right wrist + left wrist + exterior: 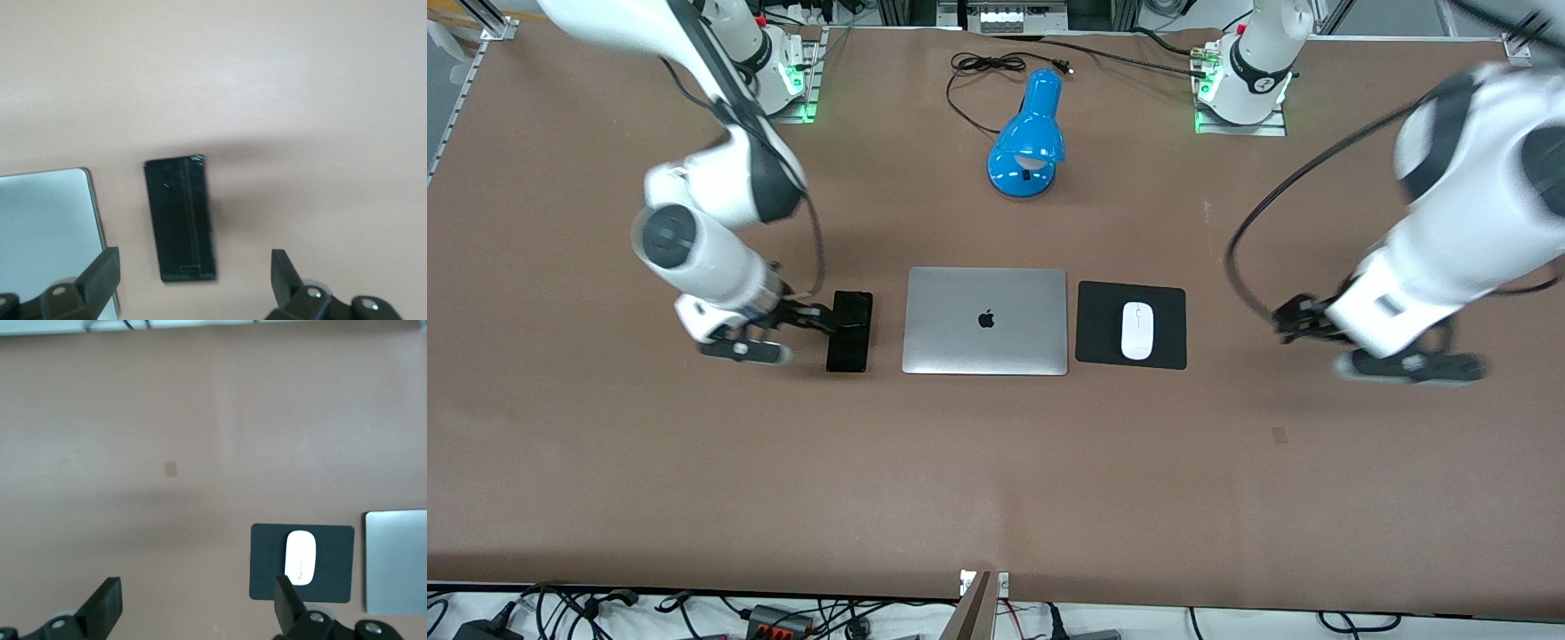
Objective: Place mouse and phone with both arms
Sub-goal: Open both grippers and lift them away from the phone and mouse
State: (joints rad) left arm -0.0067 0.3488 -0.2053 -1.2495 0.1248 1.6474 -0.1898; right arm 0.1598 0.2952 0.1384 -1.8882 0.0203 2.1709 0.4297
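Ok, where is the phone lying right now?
In the front view the phone lies flat on the table beside the closed laptop, toward the right arm's end, with the open right gripper at its edge.

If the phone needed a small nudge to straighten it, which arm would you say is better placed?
Probably the right: its open end effector is by the phone, while the left end effector, also open, is past the mouse pad, toward its own end.

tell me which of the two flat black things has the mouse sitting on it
The squarish black mouse pad, beside the laptop toward the left arm's end. The slimmer black phone lies bare at the laptop's right-arm end.
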